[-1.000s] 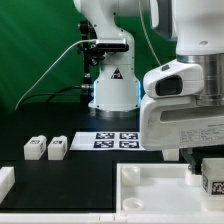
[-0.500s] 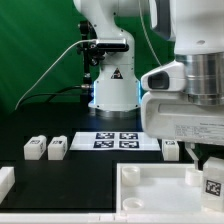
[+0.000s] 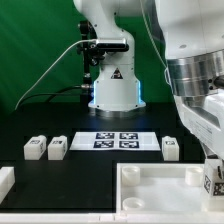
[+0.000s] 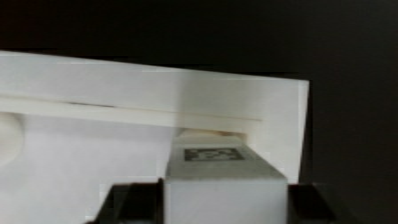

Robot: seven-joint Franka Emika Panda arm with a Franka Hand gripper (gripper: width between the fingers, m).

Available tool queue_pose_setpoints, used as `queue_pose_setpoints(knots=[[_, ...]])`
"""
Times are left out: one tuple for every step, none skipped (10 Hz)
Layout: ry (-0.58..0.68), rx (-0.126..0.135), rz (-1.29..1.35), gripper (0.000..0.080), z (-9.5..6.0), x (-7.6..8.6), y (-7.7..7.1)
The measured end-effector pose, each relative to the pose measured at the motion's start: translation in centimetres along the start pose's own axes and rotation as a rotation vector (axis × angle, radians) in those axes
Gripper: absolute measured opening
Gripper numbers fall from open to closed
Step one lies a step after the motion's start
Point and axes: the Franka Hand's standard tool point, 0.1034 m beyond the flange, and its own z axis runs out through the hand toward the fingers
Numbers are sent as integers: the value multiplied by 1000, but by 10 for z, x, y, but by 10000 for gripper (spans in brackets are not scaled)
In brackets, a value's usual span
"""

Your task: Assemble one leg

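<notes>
Arm: large white body fills the exterior view's right, reaching down toward the front corner of the scene.

Gripper (image 4: 215,200): seen clearly only in the wrist view, where two dark fingers (image 4: 134,205) sit against either side of a white block. It is clamped on that block.

Leg (image 4: 219,170): small white rectangular block with a black-and-white tag on its face, held between the fingers. In the exterior view it shows at the right edge (image 3: 214,182), directly over the tabletop's right end. Whether it touches the tabletop cannot be told.

Tabletop (image 3: 150,190): large flat white rimmed piece along the front of the table; in the wrist view its raised rim runs just beyond the held leg.

Other legs: two (image 3: 35,148) (image 3: 57,148) stand side by side on the exterior view's left; one (image 3: 170,148) stands just beside the marker board's right end.

Marker board (image 3: 115,140): flat on the black table (image 3: 80,175), centre.

White part (image 3: 5,182): at the left edge, partly cut off.
</notes>
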Motion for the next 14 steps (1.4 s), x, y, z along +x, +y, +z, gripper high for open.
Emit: queue_pose_setpoints(knots=[[0, -1, -24, 300, 1, 0, 0], [0, -2, -73, 505, 1, 0, 0], [0, -2, -79, 603, 1, 0, 1], [3, -8, -275, 603, 2, 4, 2], [6, -20, -471, 640, 1, 6, 3], [38, -37, -670, 647, 0, 1, 0], [38, -38, -790, 647, 0, 0, 0], [37, -41, -882, 647, 1, 1, 0], [54, -57, -1033, 649, 0, 2, -1], [96, -99, -1307, 649, 0, 3, -3], [107, -124, -1497, 649, -1, 4, -4], [108, -128, -1555, 649, -2, 5, -5], [108, -127, -1532, 649, -2, 5, -5], [108, -126, -1524, 550, -2, 5, -5]])
